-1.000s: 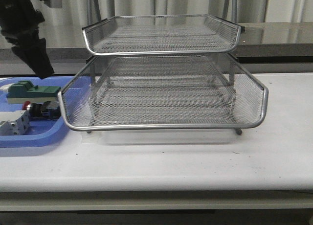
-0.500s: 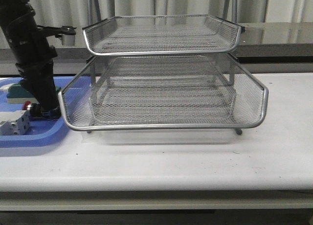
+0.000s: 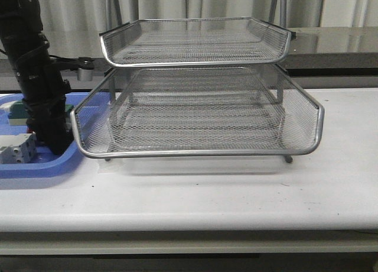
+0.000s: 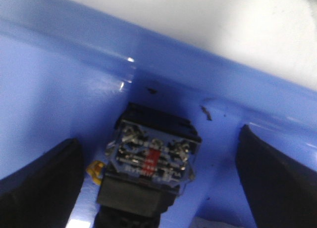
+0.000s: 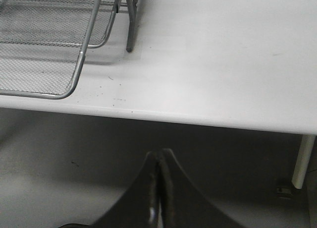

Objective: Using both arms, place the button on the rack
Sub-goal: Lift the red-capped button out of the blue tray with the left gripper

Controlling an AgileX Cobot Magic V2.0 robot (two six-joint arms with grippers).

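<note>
While a second ago the left arm [image 3: 35, 77] hung high at the table's nine o'clock edge, it has since dropped into the blue tray [image 3: 35, 164], and its lower end now hides the red cap that showed there in the front view. That descent reads as the approach to a grasp, so the task seems to be at its very start, with the rack [image 3: 198, 100] bare of any button on the tiers I can see. Only the left wrist view shows the button [image 4: 151, 161]: it lies on the tray floor close to the tray wall, its rear terminal block facing the camera, between the spread fingers of the left gripper [image 4: 158, 183], neither pad touching it. From the front, none of this is visible. The right gripper [image 5: 159, 193] appears only in its own view, fingers pressed together, hanging off the table's edge beyond the rack's corner, holding nothing.
</note>
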